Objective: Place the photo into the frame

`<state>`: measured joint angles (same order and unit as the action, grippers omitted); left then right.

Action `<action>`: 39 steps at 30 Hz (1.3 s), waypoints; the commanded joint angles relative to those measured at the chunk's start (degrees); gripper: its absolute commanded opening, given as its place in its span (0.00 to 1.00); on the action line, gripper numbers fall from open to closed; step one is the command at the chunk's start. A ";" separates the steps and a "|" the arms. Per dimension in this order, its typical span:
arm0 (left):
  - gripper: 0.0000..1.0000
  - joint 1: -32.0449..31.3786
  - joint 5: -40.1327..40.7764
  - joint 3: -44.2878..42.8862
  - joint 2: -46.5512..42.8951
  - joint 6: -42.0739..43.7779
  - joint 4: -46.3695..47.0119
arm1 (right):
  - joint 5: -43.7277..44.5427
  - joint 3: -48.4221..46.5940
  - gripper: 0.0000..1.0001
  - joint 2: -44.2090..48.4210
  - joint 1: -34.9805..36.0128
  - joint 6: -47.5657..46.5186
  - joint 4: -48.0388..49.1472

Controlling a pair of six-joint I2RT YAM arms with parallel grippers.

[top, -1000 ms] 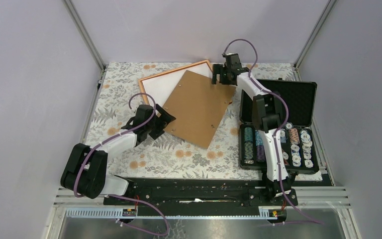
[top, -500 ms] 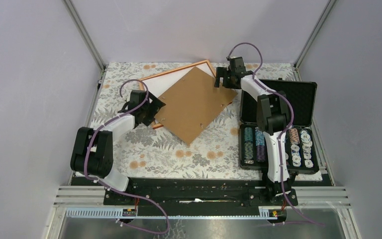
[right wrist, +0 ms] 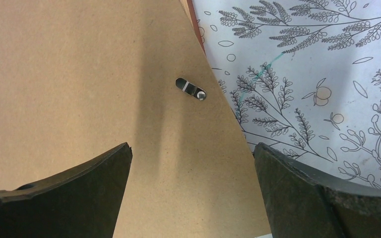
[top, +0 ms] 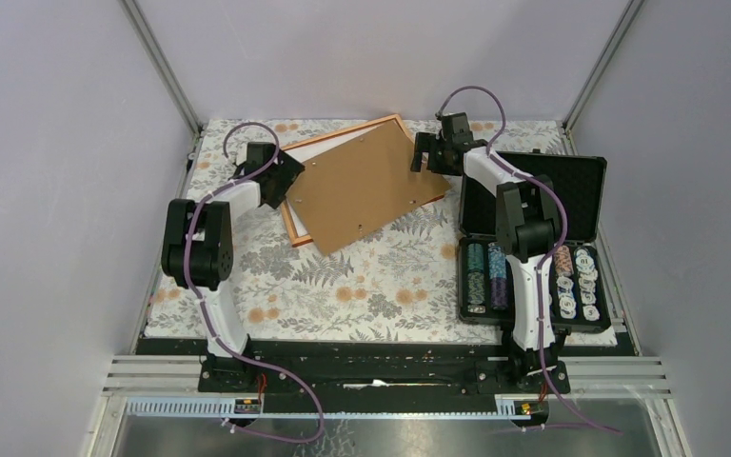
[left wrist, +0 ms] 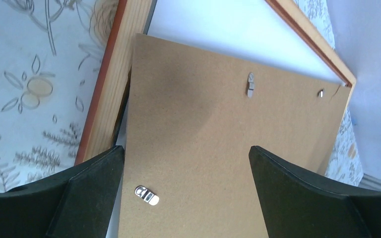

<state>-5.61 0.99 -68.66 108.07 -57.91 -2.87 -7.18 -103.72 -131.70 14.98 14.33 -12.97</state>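
One backing board (left wrist: 218, 139) askew over frame (left wrist: 114, 74)

Brown backing board (top: 362, 190) askew on the orange-brown frame (top: 338, 134)

Brown backing board (top: 366, 190); open chip case (top: 579, 195) right.

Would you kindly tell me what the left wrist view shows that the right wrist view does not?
Only the left wrist view shows the photo, white back up, lying inside the frame, plus the open left end effector. Only the right wrist view shows the open right end effector and a short green mark on the tablecloth; of the frame it catches at most a thin reddish sliver. Both show the brown backing board with metal clips, and the floral tablecloth.
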 commanded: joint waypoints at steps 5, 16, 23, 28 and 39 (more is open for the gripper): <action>0.99 -0.37 -7.04 -11.48 4.74 -1.48 5.43 | -13.00 0.81 1.00 1.79 4.17 5.09 0.32; 0.99 2.95 -3.99 -20.07 10.06 0.82 0.05 | -14.79 2.10 1.00 3.02 4.69 6.71 4.77; 0.99 4.16 1.18 -33.83 13.24 12.03 -15.64 | -11.44 -1.07 1.00 2.44 4.70 4.36 1.03; 0.99 4.20 4.77 -40.90 14.31 17.02 -24.40 | -12.29 0.25 1.00 3.85 4.70 4.68 1.95; 0.99 5.09 19.52 -40.95 9.23 22.58 -33.32 | -11.82 1.34 1.00 5.02 4.60 4.03 2.16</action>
<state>-1.06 11.33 -107.96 123.46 -38.37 -33.10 -16.21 -102.24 -130.87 18.50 17.87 -11.68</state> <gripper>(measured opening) 0.988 0.995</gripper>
